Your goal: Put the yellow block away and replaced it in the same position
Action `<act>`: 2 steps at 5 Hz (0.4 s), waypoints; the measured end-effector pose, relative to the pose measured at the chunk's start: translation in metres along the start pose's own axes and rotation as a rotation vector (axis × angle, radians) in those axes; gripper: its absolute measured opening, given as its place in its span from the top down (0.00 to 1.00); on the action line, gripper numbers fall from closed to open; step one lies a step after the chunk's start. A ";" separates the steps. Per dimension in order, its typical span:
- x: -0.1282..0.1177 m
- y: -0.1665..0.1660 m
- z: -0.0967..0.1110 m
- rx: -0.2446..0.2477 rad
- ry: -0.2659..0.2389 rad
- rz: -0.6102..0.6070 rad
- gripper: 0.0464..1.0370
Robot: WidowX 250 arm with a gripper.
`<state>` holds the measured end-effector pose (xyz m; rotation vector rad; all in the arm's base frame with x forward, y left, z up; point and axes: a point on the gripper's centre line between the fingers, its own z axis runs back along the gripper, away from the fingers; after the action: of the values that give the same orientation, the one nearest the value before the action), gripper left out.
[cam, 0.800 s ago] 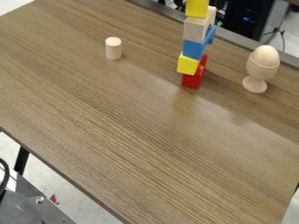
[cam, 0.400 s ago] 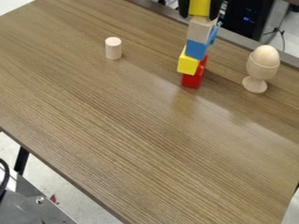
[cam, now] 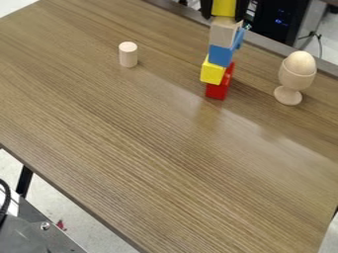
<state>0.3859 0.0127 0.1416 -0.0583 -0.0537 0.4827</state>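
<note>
Within the pincer [cam: 224,12] sits the upper yellow block [cam: 224,7].

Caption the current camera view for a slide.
Gripper holding the top yellow block on a block tower, wooden cylinder at image left, wooden egg in its cup at right.

Even, fairly bright light covers the counter [cam: 132,148]; its source is out of the frame. A pale, soft-edged sheen spreads from the centre toward the right edge, washing out the grain there. Just below the red block [cam: 216,91] lies a faint, warm yellowish reflection. Shadows are weak and diffuse. The top of the wooden cylinder [cam: 128,55] is lighter than its side. At upper right, small blue lights [cam: 281,21] glow against deep black. The counter's long edges run straight, without visible bowing.
</note>
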 end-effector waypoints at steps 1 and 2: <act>0.007 -0.001 0.014 0.002 -0.030 0.023 0.45; 0.014 -0.007 0.039 -0.016 -0.080 0.028 0.45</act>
<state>0.3986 0.0149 0.1813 -0.0557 -0.1356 0.5127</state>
